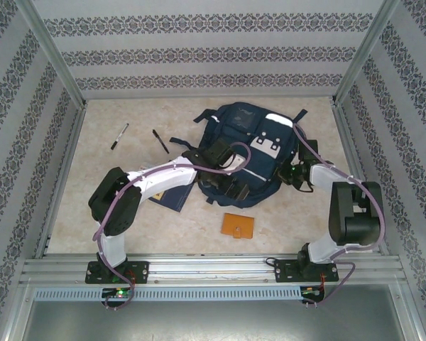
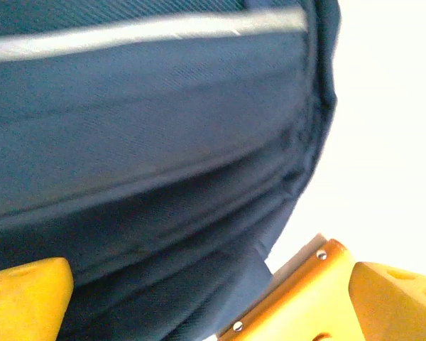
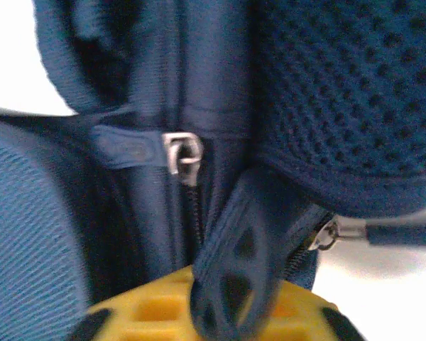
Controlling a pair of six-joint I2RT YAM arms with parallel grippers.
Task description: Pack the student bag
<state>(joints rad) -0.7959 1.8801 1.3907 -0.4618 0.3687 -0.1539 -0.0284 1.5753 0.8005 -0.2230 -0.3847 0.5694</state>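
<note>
While both arms reach in from the near edge, top view: student bag [image 1: 245,145] lies flat mid-surface [image 1: 298,220], toward the far side, front pockets up. Left gripper [image 1: 228,188] sits at the bag's near edge; right gripper [image 1: 292,174] is against the bag's right side. Two pens [image 1: 119,136] [image 1: 160,141] lie left of the bag, apart from it. Navy book [image 1: 172,199] is partly under the left arm, near the bag's near-left corner. Tan wallet [image 1: 238,225] lies closer to the arm bases, apart from the bag.

Left wrist view: yellow fingers [image 2: 25,291] of the left gripper [image 2: 206,305] are spread wide w/ navy bag fabric [image 2: 163,142] between them, white stripe along the top. Can't tell if the fingers touch the fabric.

Right wrist view: right gripper [image 3: 213,320] is pressed together, tips low in frame right at the bag [image 3: 71,234]. Dark blue pull loop [image 3: 234,270] hangs across the tips; can't tell if it's pinched. Two metal zip sliders [image 3: 183,153] [image 3: 326,234] show, w/ mesh padding [image 3: 341,85] upper right.
</note>
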